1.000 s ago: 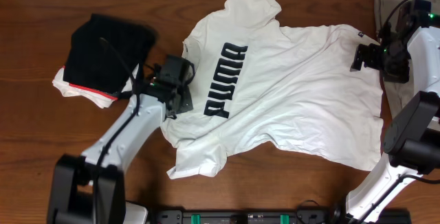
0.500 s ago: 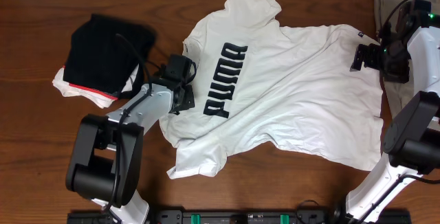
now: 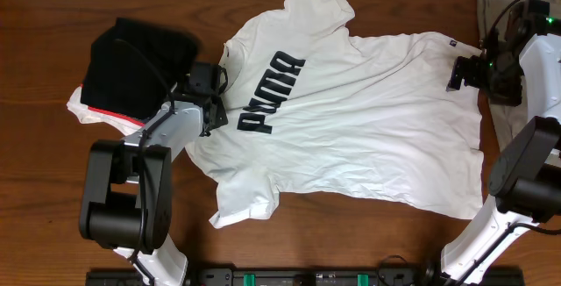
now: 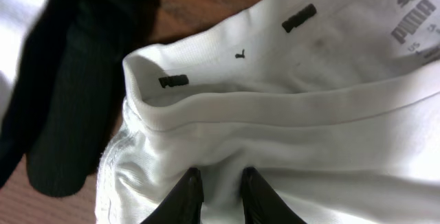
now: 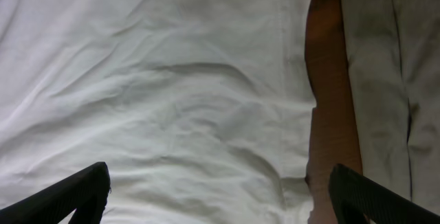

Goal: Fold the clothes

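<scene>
At the table's left, the left gripper (image 4: 218,183) is clamped on the T-shirt (image 3: 368,128) at its collar (image 4: 275,107). It has dragged the shirt left toward the black garment (image 3: 140,58), which probably straightens it for folding. The right gripper (image 5: 216,183) hangs wide open over the right hem.

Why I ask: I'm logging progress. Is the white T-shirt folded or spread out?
Spread out: the T-shirt lies flat, both sleeves and full lettering showing.

white lettered T-shirt (image 3: 368,119), spread flat, wrinkled
</scene>
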Tool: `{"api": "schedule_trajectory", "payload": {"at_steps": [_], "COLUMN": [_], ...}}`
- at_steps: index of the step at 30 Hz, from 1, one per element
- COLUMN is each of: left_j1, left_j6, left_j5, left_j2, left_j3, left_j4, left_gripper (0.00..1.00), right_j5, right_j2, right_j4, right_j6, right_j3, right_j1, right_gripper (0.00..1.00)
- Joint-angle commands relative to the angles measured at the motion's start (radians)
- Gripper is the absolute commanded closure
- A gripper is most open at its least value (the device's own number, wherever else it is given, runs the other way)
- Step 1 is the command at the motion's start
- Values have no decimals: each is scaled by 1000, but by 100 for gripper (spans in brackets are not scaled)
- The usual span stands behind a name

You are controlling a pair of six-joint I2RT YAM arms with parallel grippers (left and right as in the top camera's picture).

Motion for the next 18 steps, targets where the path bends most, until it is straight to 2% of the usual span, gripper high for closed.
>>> {"api": "schedule_trajectory", "payload": {"at_steps": [1, 3, 7, 14, 18], "left_j1": [4, 4, 3, 3, 4], "left_j6": [13, 13, 7, -132, -147], "left_j5": [4, 54, 132, 142, 183], "left_j2": [19, -6, -122, -462, -640], "left_j3": [3, 18, 55, 76, 76], "left_j4": [3, 0, -37, -220, -348], "left_gripper": [76, 63, 53, 37, 33], "right_j5": [-4, -4, -4, -4, -4], "right_j2": [-27, -27, -27, -27, -27], "right_j4": [-1, -1, -1, -1, -1], "right_j6": [0, 0, 0, 0, 0], "right_j3": [18, 18, 18, 18, 18], "right_j1": [1, 1, 2, 2, 2], "right_gripper": [1, 1, 1, 1, 1]}}
